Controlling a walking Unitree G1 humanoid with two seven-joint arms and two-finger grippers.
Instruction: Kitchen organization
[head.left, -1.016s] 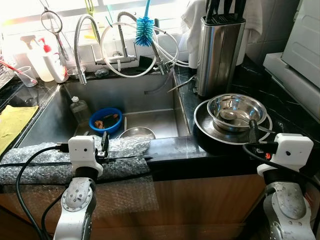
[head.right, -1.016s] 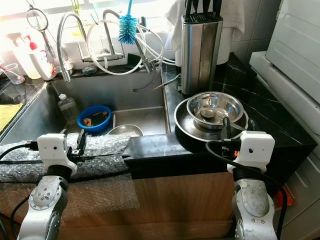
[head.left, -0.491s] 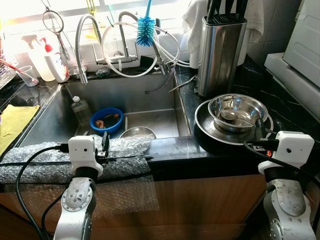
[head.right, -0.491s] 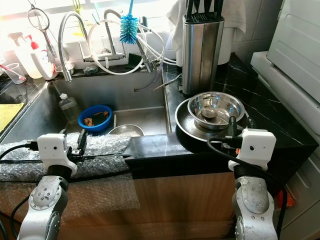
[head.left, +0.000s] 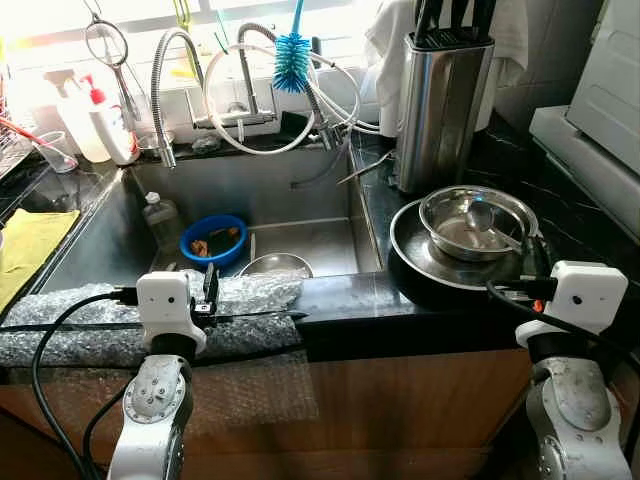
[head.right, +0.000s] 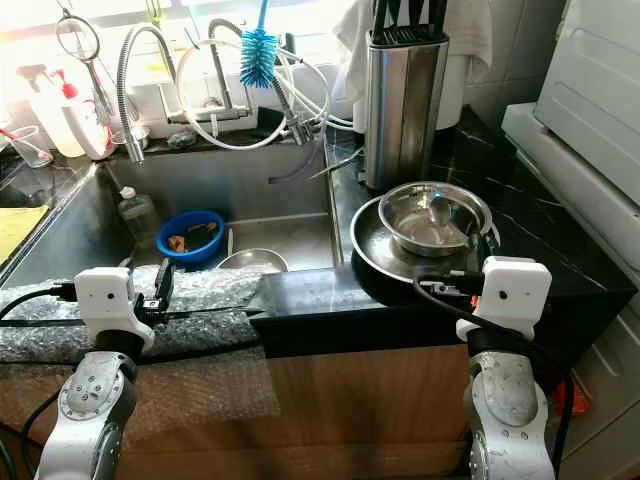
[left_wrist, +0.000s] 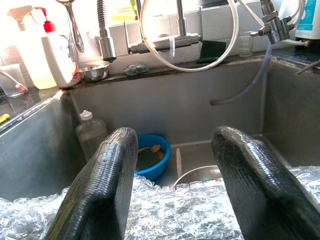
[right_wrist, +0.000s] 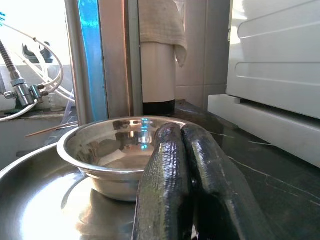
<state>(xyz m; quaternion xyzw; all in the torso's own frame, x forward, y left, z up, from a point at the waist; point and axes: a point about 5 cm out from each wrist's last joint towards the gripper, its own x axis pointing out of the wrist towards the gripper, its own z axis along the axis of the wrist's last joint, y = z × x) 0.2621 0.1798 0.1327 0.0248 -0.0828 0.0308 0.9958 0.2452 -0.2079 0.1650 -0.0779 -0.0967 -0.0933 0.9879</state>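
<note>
The robot stands square to a black stone counter (head.left: 340, 300) whose front edge runs straight across before it, a strip of bubble wrap (head.left: 90, 325) laid along the left part of that edge. Behind the wrap the steel sink (head.left: 300, 190) drops away, holding a blue bowl (head.left: 212, 240), a clear bottle (head.left: 158, 215) and a metal bowl (head.left: 272, 265) near the front wall.

The left gripper (left_wrist: 175, 165) hangs over the bubble wrap at the sink's front rim, its two fingers (left_wrist: 107, 175) spread wide with nothing between them.

On the counter right of the sink sits a wide, shallow steel pan (head.left: 420, 255), and inside it a smaller shiny steel bowl (head.left: 475, 220), upright, with a spoon (head.left: 490, 225) lying in it. The pan reaches close to the counter's front edge. A tall steel knife block (head.left: 440, 105) stands just behind it, and a white appliance (head.right: 590, 90) hems in the far right side.

The right gripper (right_wrist: 182, 150) is at the pan's near rim, just in front of the bowl, its fingers pressed together and holding the spoon by its handle.
</note>
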